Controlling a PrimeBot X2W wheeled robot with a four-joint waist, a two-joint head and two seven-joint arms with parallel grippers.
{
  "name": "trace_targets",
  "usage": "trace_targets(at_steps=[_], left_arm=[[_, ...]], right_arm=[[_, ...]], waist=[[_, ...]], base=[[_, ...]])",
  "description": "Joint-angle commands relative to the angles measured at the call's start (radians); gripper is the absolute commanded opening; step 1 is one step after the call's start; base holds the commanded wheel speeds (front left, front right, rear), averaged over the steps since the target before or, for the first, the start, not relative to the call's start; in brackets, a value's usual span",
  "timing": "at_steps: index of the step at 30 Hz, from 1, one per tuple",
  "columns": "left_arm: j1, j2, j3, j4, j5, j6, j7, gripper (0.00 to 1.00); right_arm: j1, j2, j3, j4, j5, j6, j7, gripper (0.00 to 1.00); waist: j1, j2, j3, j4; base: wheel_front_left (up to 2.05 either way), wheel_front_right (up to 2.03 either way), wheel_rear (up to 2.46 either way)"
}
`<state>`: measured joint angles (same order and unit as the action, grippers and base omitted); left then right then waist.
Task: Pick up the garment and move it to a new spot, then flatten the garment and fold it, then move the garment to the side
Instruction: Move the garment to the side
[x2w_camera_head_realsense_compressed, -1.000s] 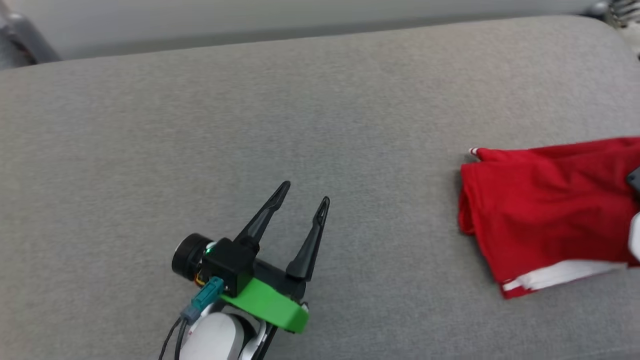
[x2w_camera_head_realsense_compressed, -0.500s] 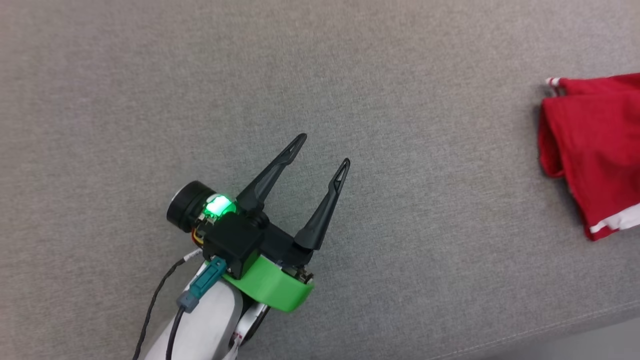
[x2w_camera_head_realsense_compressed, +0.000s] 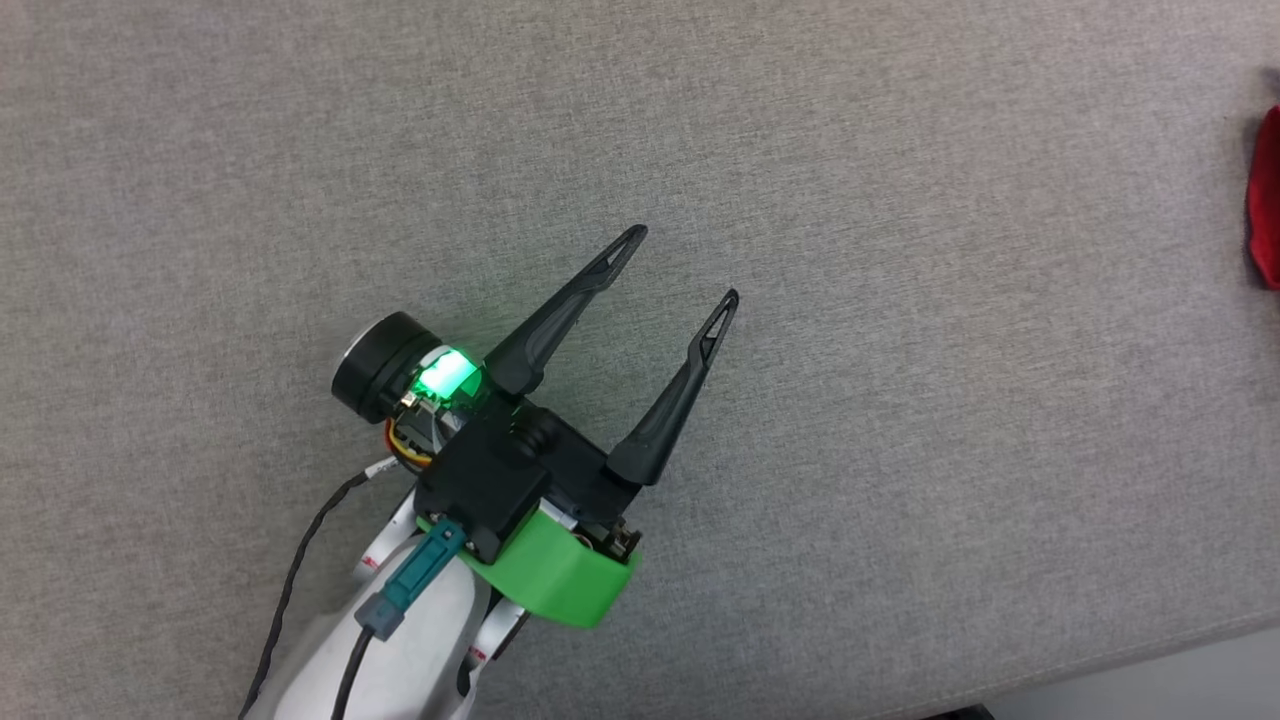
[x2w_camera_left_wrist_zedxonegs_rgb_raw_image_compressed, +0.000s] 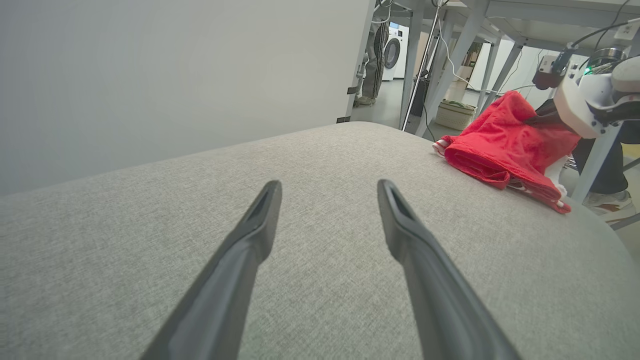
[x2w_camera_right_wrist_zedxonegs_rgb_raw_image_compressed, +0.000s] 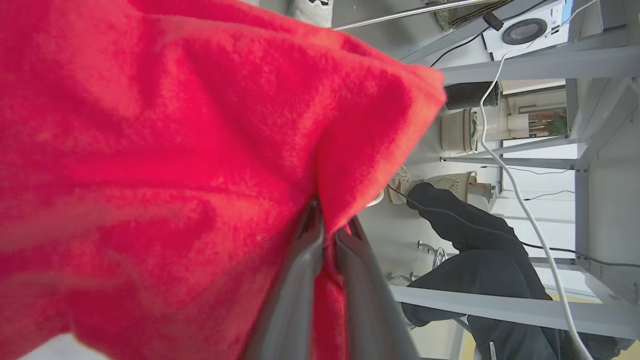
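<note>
The garment (x2w_camera_head_realsense_compressed: 1266, 215) is a red bunch of cloth, a mere sliver at the right edge of the head view. In the left wrist view the garment (x2w_camera_left_wrist_zedxonegs_rgb_raw_image_compressed: 500, 145) lies crumpled near the far right end of the grey cushion, one part lifted by my right gripper (x2w_camera_left_wrist_zedxonegs_rgb_raw_image_compressed: 542, 120). Up close, my right gripper (x2w_camera_right_wrist_zedxonegs_rgb_raw_image_compressed: 325, 220) is shut on a fold of the red garment (x2w_camera_right_wrist_zedxonegs_rgb_raw_image_compressed: 175, 150). My left gripper (x2w_camera_head_realsense_compressed: 683, 265) hovers open over bare grey fabric, far left of the garment, with nothing between its fingers (x2w_camera_left_wrist_zedxonegs_rgb_raw_image_compressed: 260, 220).
The grey upholstered surface (x2w_camera_head_realsense_compressed: 900, 450) ends in a front edge at the lower right (x2w_camera_head_realsense_compressed: 1150, 650). Beyond its far end stand metal table legs (x2w_camera_left_wrist_zedxonegs_rgb_raw_image_compressed: 415, 60), a basket (x2w_camera_left_wrist_zedxonegs_rgb_raw_image_compressed: 454, 114) and cables. A person's dark trouser leg (x2w_camera_right_wrist_zedxonegs_rgb_raw_image_compressed: 465, 280) and shoe (x2w_camera_left_wrist_zedxonegs_rgb_raw_image_compressed: 605, 200) are close to the right arm.
The head camera has swung down and left, so the garment slid to the right edge of that view. It now lies farther from my left gripper, which stays open.
</note>
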<state>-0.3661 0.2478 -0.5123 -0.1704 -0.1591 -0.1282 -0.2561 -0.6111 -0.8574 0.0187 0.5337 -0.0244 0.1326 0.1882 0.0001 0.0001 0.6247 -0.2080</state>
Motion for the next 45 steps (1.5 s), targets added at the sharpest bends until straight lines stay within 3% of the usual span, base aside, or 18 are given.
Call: trace_targets(at_steps=[1,2,3,4,5,12,17,26,34,39,45], left_arm=[[-0.021,0.0,0.001,-0.003,0.004,-0.003,-0.006,1.0],[-0.021,0.0,0.001,-0.004,0.004,-0.003,-0.006,1.0],[-0.022,0.0,0.002,-0.004,0.004,-0.003,-0.006,1.0],[-0.022,0.0,0.001,-0.004,0.003,-0.003,-0.006,1.0],[-0.023,-0.002,0.002,-0.004,0.001,-0.003,-0.006,1.0],[-0.014,-0.034,0.031,0.019,-0.03,-0.003,-0.006,1.0],[0.026,-0.068,0.116,0.072,-0.052,-0.002,-0.006,1.0],[0.118,-0.123,0.293,0.146,-0.054,-0.001,-0.006,1.0],[0.196,-0.163,0.403,0.209,-0.054,-0.001,-0.006,1.0],[0.238,-0.179,0.447,0.234,-0.05,0.0,-0.006,1.0],[0.269,-0.19,0.467,0.247,-0.046,0.0,-0.006,1.0]], right_arm=[[-0.022,0.009,-0.012,0.013,-0.012,-0.002,-0.013,0.0],[-0.028,0.013,-0.023,0.024,-0.019,-0.002,-0.02,0.0],[-0.033,0.017,-0.029,0.035,-0.026,-0.002,-0.026,0.38],[-0.036,0.017,-0.032,0.042,-0.038,-0.002,-0.033,0.84],[-0.041,0.023,-0.042,0.054,-0.046,-0.002,-0.039,1.0],[-0.06,0.051,-0.064,0.105,-0.08,-0.002,-0.099,1.0],[-0.079,0.07,-0.041,0.11,-0.065,-0.002,-0.15,1.0],[-0.047,0.15,0.027,-0.045,0.05,-0.002,-0.204,1.0],[0.093,0.335,-0.03,-0.265,0.178,-0.002,-0.226,1.0],[0.226,0.479,-0.078,-0.422,0.183,-0.002,-0.244,1.0],[0.377,0.638,-0.126,-0.522,0.175,-0.002,-0.281,1.0]], waist=[[-0.0001,-0.0001,0.014,0.013],[-0.0001,-0.0001,0.016,0.015],[-0.0001,-0.0001,0.018,0.017],[-0.0001,-0.0001,0.019,0.019],[-0.0001,-0.0001,0.019,0.022],[-0.0001,-0.0001,-0.039,0.041],[-0.0001,-0.0001,-0.137,0.061],[-0.0001,-0.0001,-0.319,0.105],[-0.0001,-0.0001,-0.442,0.155],[-0.0001,-0.0001,-0.484,0.181],[-0.0001,-0.0001,-0.51,0.213]], base=[[0.0,0.0,0.0],[0.0,0.0,0.0],[0.0,0.0,0.0],[0.0,0.0,0.0],[0.0,0.0,0.0],[0.0,0.0,0.0],[0.0,0.0,0.0],[0.0,0.0,0.0],[0.0,0.0,0.0],[0.0,0.0,0.0],[0.0,0.0,0.0]])
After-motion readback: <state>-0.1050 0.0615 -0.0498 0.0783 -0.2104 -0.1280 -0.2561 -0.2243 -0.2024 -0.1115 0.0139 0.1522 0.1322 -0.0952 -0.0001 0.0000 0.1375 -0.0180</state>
